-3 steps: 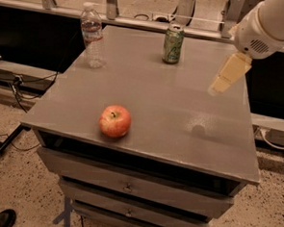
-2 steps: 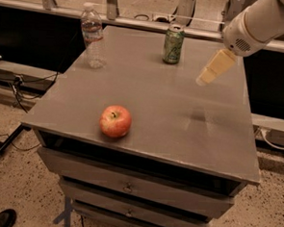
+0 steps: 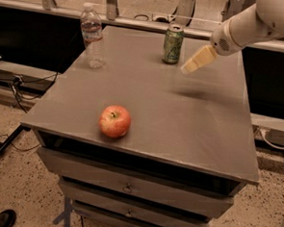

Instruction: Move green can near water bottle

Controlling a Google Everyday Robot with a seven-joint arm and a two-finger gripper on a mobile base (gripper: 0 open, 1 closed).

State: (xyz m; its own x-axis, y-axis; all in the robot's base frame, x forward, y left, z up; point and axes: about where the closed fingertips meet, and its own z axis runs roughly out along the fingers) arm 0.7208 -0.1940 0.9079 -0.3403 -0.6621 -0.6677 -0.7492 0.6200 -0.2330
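Note:
The green can (image 3: 172,44) stands upright near the far edge of the grey table top (image 3: 180,113). The water bottle (image 3: 92,35), clear with a white cap, stands upright at the far left corner, well left of the can. My gripper (image 3: 193,62) hangs above the table just right of the can and slightly nearer, apart from it, at about can height. It holds nothing that I can see. The white arm reaches in from the upper right.
A red apple (image 3: 115,121) lies near the front left of the table. Drawers (image 3: 128,187) sit below the top. A dark ledge and metal posts run behind the table. Cables lie on the floor at left.
My gripper has moved left and a little lower, from the table's right side towards the can. The can, bottle and apple have not moved.

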